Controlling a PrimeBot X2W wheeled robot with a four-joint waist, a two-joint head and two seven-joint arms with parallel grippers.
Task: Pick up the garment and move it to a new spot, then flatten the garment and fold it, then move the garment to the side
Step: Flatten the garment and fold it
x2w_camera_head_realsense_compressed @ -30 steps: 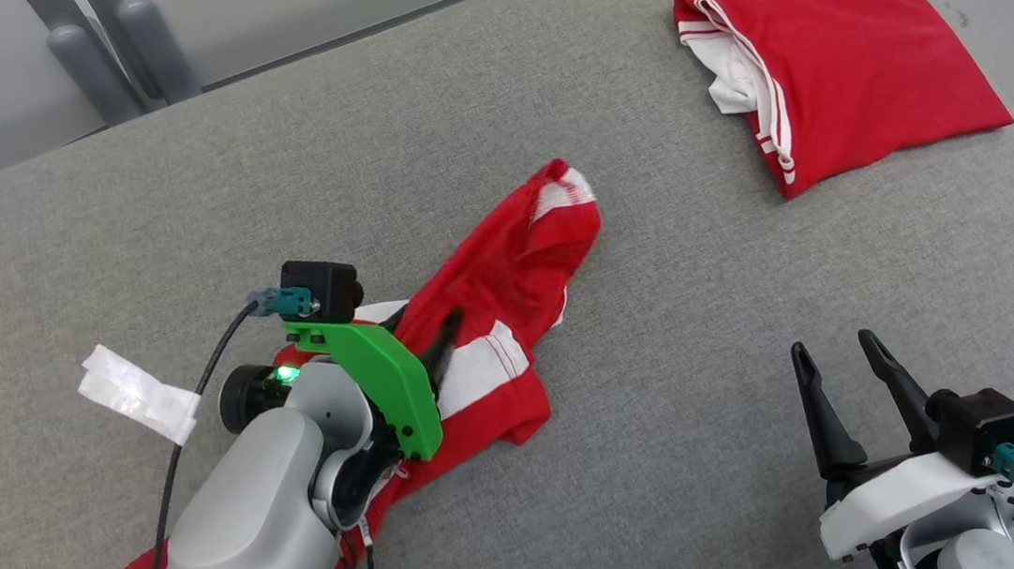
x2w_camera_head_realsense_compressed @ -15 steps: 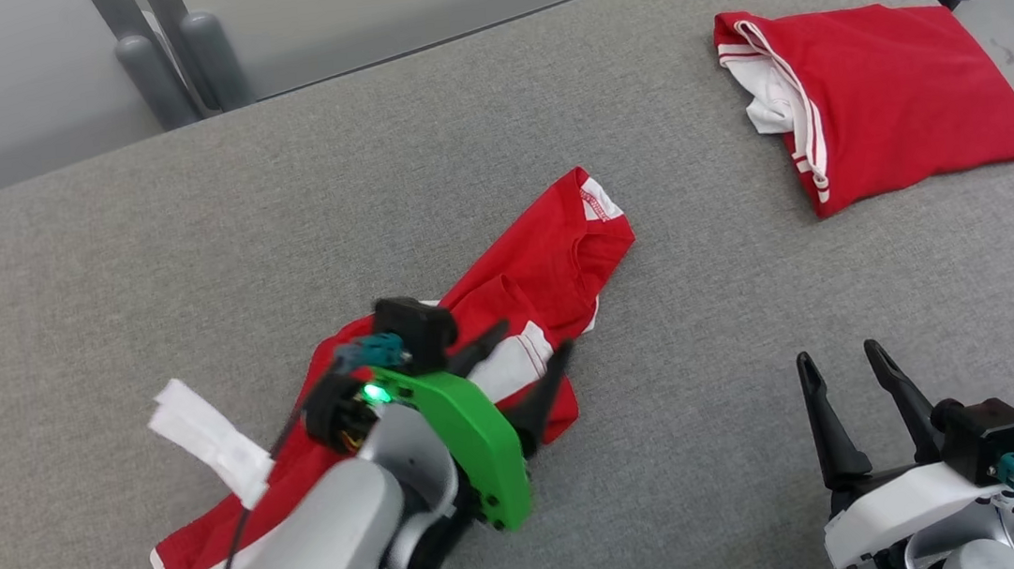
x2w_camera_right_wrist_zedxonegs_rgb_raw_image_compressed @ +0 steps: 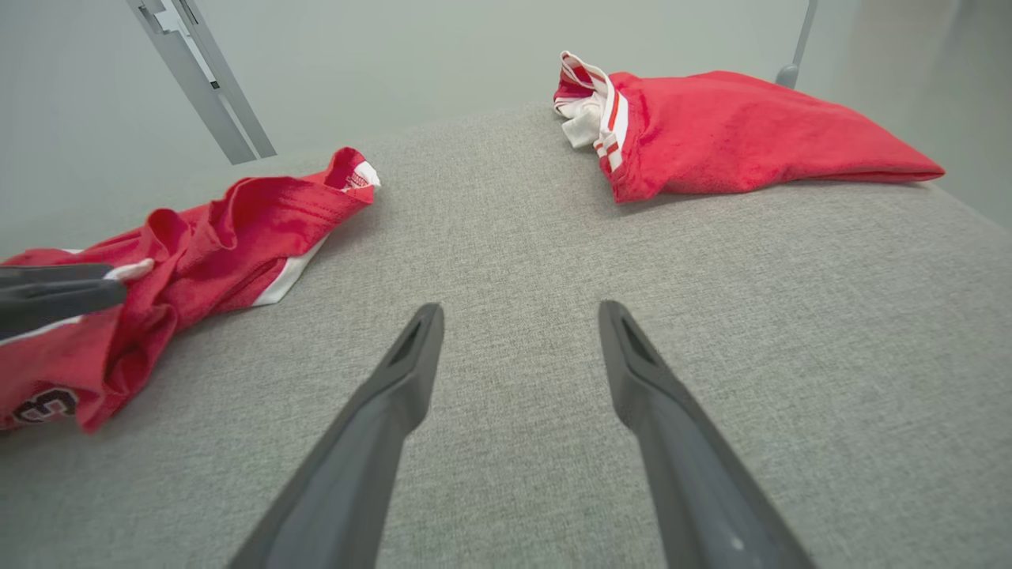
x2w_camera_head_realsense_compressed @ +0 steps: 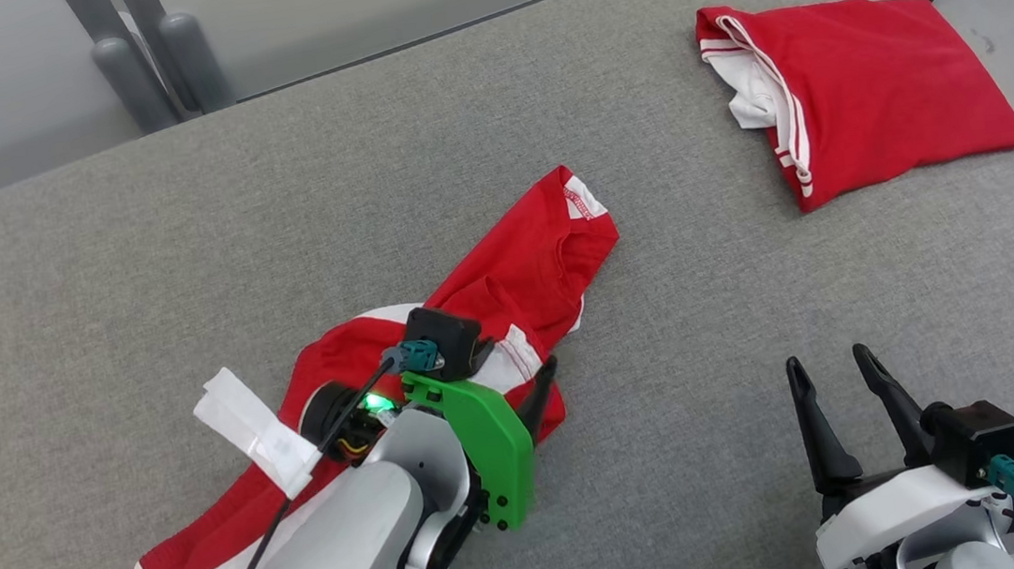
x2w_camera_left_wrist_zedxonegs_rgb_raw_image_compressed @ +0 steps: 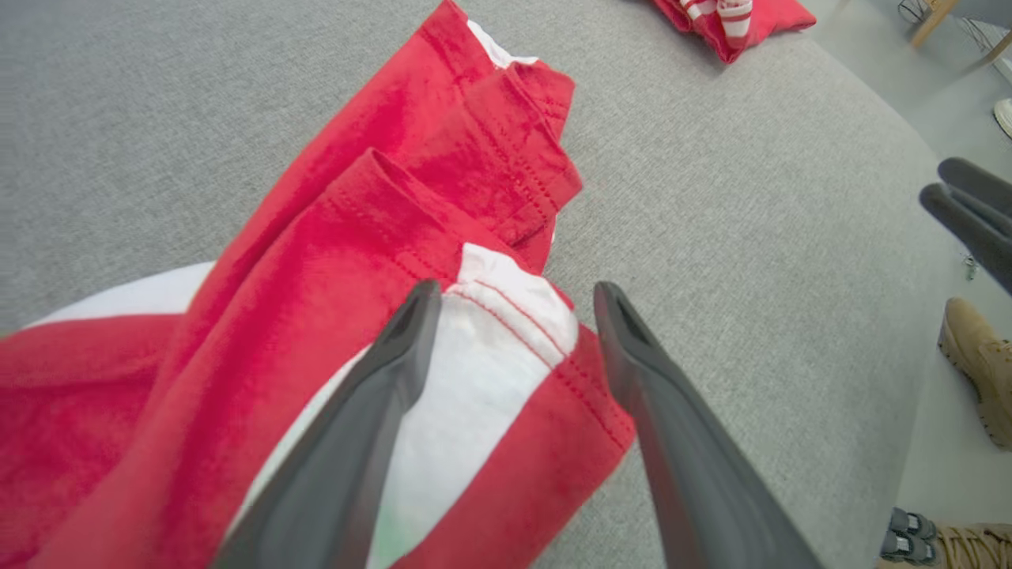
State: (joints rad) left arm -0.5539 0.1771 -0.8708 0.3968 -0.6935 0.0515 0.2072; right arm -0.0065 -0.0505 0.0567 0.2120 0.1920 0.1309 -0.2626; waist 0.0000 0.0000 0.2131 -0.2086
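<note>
Grey woven fabric covers the worktop (x2w_camera_head_realsense_compressed: 138,267) in front of you, and everything lies on it. Your garment (x2w_camera_head_realsense_compressed: 515,274), red with white panels, is crumpled in a long diagonal heap on the near-left part. It runs from the near-left side up toward the middle, and the end with a small white label points to the centre. A second red shirt (x2w_camera_head_realsense_compressed: 884,103), folded, sits well apart at the far right corner, with white striped trim showing along its left edge.

Your left tool (x2w_camera_left_wrist_zedxonegs_rgb_raw_image_compressed: 515,292) hangs over the garment's near-right bulge. Its fingers are spread wide and nothing is pinched between them. A white panel with red stitching lies under the gap. You cannot tell whether the tips touch the cloth.

Your right tool (x2w_camera_head_realsense_compressed: 826,356) is released too, fingers apart above bare worktop at the near right, well clear of both shirts.

A strip of white tape (x2w_camera_head_realsense_compressed: 254,434) wraps the cable on your left arm. In the left wrist view, a tan boot (x2w_camera_left_wrist_zedxonegs_rgb_raw_image_compressed: 976,363) stands on the floor past the worktop's edge.
</note>
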